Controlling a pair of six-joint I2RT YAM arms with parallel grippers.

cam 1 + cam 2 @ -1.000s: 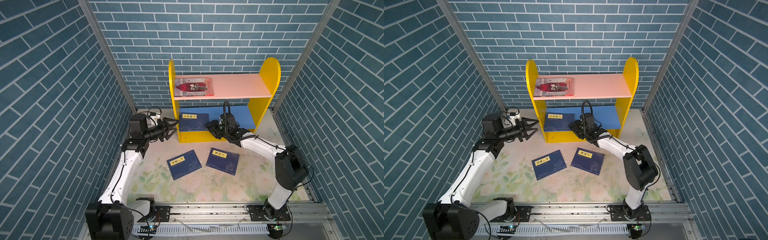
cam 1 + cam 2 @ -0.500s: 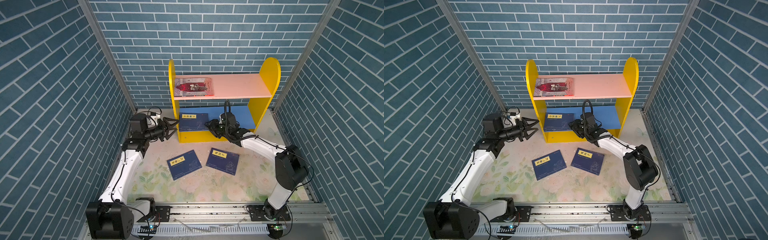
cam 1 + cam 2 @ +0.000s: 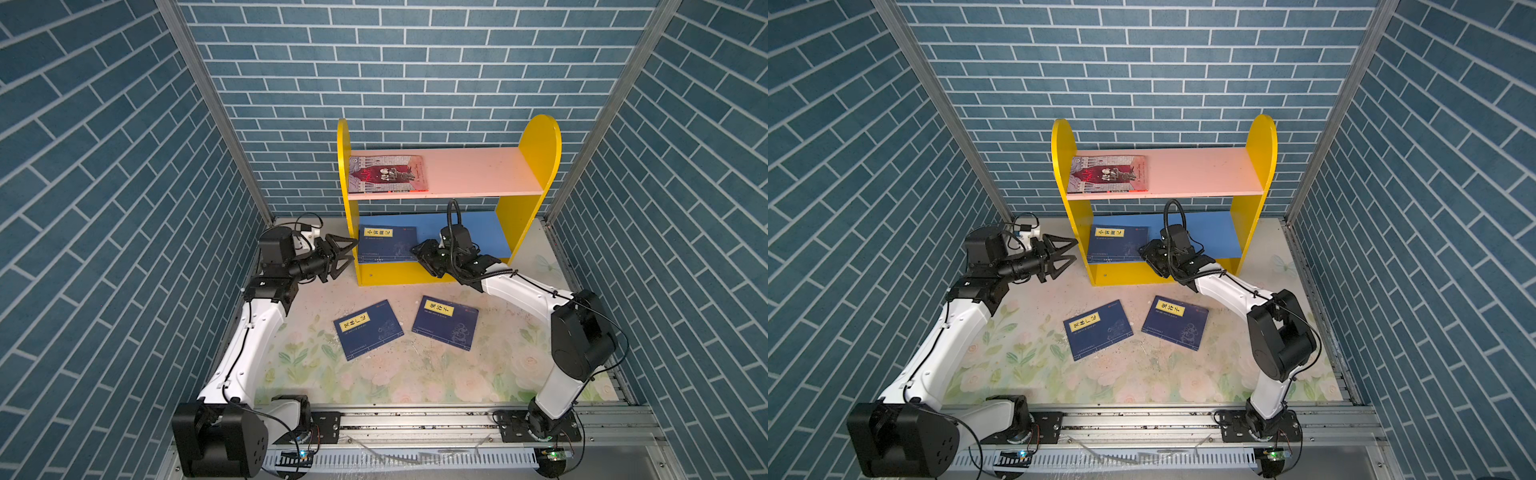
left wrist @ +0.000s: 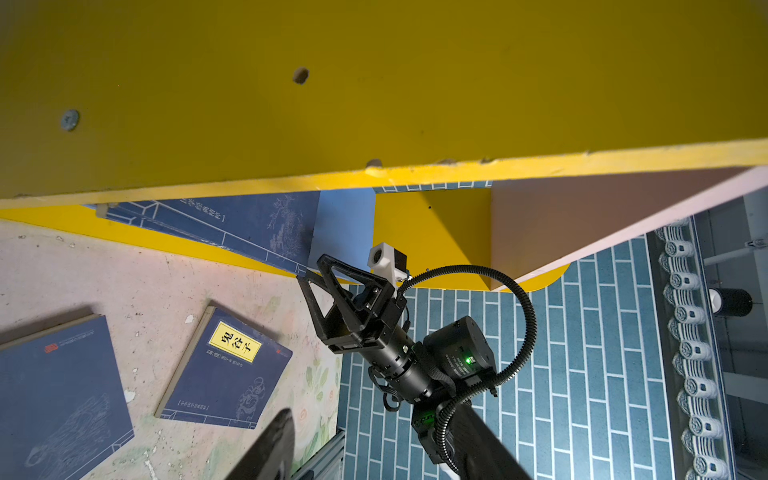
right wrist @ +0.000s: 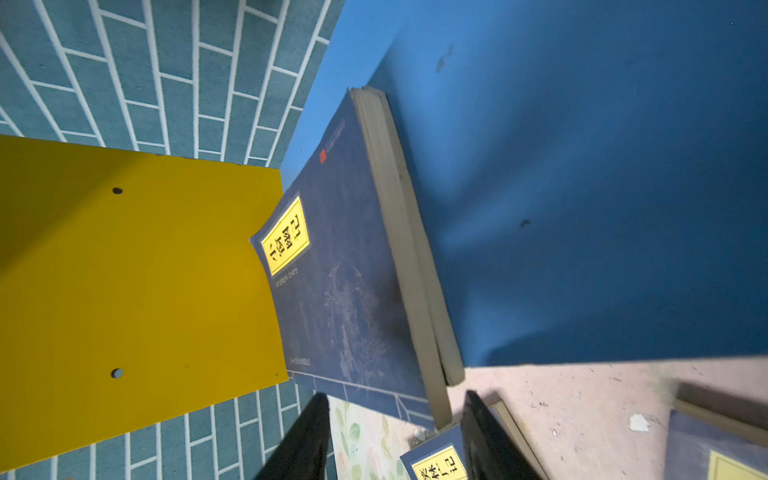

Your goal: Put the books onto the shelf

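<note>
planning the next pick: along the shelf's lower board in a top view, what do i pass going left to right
left gripper → stacked navy books → right gripper → right-hand yellow side panel

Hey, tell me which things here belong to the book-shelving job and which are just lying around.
Job:
- yellow-sided wooden shelf
- grey-and-red illustrated book on its pink upper board
- navy books stacked on its blue lower board
- two navy yellow-labelled books lying loose in front

Not the job:
- floral tabletop
- blue brick-pattern walls
- metal front rail
</note>
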